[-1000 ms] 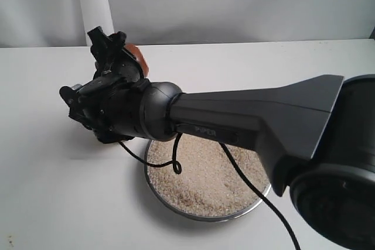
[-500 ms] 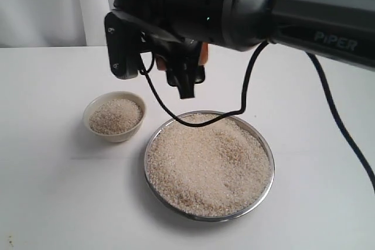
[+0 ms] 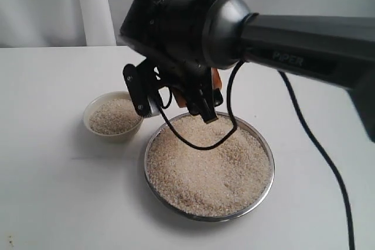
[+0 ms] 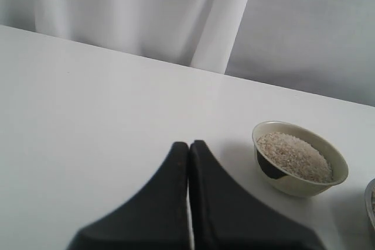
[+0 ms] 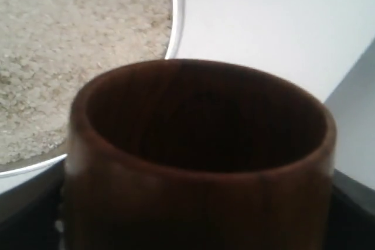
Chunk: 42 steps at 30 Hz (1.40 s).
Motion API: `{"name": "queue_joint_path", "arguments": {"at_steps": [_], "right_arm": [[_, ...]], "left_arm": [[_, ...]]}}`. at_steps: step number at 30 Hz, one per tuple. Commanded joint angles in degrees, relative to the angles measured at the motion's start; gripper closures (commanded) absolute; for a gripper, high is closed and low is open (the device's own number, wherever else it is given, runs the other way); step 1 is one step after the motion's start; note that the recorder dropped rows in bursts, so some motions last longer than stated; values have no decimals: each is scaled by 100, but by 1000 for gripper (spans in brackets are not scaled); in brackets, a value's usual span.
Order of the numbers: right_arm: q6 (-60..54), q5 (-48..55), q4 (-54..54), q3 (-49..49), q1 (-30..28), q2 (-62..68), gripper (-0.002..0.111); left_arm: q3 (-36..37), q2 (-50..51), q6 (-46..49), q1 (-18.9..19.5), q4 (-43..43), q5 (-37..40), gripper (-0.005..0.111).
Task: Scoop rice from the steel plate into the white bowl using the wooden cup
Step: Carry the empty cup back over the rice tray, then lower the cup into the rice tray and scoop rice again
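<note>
One arm reaches in from upper right, right gripper (image 3: 177,109) clamped on the wooden cup (image 5: 199,168) over the steel plate (image 3: 208,218)'s rim; only its own wrist view shows the left gripper (image 4: 188,144), fingers pressed together.

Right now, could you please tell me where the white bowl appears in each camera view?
Exterior view: the bowl sits left of centre, just left of the plate.
Left wrist view: bowl in the picture's lower right, plate rim at its right edge.
Right wrist view: bowl not in it; the cup fills the foreground, plate rim behind.
Shared landmark: the plate's rim.
</note>
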Motion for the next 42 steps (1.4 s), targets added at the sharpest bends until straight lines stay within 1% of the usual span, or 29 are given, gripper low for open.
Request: {"name": "queue_joint_path", "arguments": {"at_steps": [1, 5, 14, 20, 27, 30, 42], "right_arm": [[-273, 23, -260, -6, -41, 407, 108], [-273, 23, -404, 7, -41, 617, 108], [-212, 23, -773, 603, -41, 641, 108], [-147, 23, -859, 730, -41, 681, 108], [-125, 23, -702, 730, -30, 934, 108], [61, 23, -646, 730, -30, 1012, 108], [225, 23, 200, 730, -30, 1014, 108]], "left_arm": [[-18, -14, -22, -27, -9, -36, 107], [-18, -14, -22, -27, -9, -36, 107], [-18, -14, -22, -27, -9, -36, 107], [-18, -14, -22, -27, -9, -36, 107], [-18, -14, -22, -27, -9, -36, 107], [-18, -14, -22, -27, -9, -36, 107], [-18, -14, -22, -27, -9, -36, 107]]}}
